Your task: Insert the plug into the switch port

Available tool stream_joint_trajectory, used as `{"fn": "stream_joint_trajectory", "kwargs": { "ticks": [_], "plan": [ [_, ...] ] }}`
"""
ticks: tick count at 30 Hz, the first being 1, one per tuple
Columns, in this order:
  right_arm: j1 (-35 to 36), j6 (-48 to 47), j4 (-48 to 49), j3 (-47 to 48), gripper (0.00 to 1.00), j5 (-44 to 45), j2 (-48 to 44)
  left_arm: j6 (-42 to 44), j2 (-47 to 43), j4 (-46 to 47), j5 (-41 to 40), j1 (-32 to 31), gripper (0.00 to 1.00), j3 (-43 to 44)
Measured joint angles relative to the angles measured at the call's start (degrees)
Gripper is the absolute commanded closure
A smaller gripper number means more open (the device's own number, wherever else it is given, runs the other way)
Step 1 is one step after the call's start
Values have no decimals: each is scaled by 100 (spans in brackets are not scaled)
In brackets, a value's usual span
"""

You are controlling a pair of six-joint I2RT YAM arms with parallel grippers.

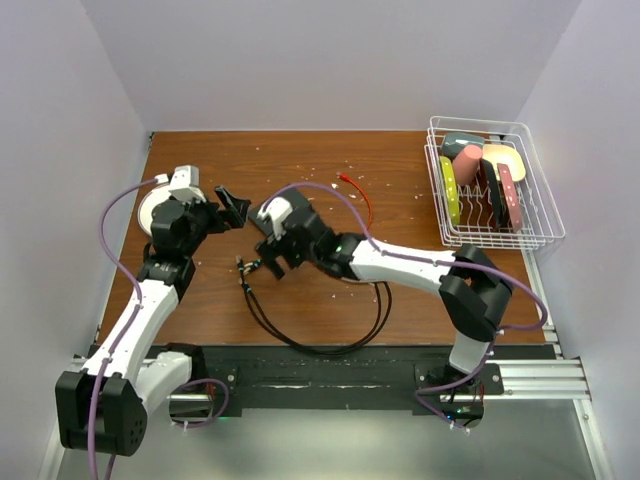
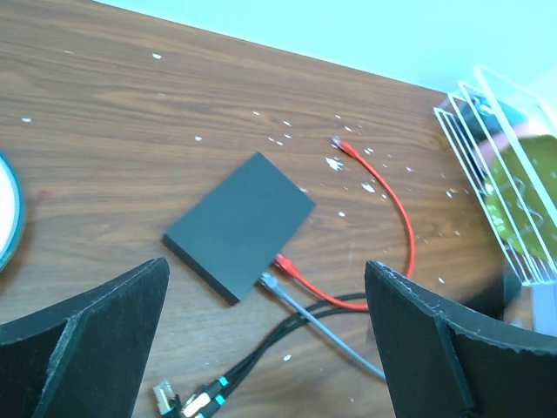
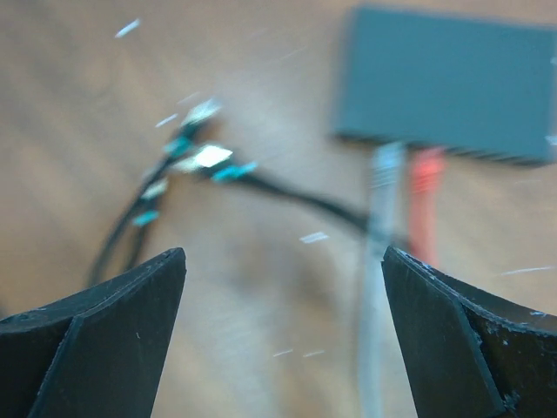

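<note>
Gaping wide, left jaws and right jaws hold nothing; grey plug (image 2: 269, 280) meets box (image 2: 239, 225).

Black box (image 3: 444, 83) blurred in right wrist view, switch port (image 3: 487, 157) unreadable; hidden under right arm (image 1: 400, 262) overhead. Rack (image 2: 446, 117) cropped.

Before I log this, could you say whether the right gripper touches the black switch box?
Apart. The right wrist view shows table and cables between the open right gripper and the black switch box.
</note>
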Motion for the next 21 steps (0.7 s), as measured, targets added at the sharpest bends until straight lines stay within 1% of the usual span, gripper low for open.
{"fn": "stream_joint_trajectory", "kwargs": {
  "ticks": [3,7,14,17,21],
  "plan": [
    [533,225,-66,-61,2,151,17,2,20,-214,-203,37,0,114],
    [1008,501,-28,-42,4,284,179,-13,87,-625,-457,87,0,385],
    [1320,905,-26,28,7,415,992,-37,76,-1228,-807,153,0,616],
    [1394,1005,-46,107,9,444,1316,-39,22,-1340,-876,162,0,660],
    [1453,1091,-4,142,26,492,1368,-42,-81,-1434,-997,188,0,673]
  ]
}}
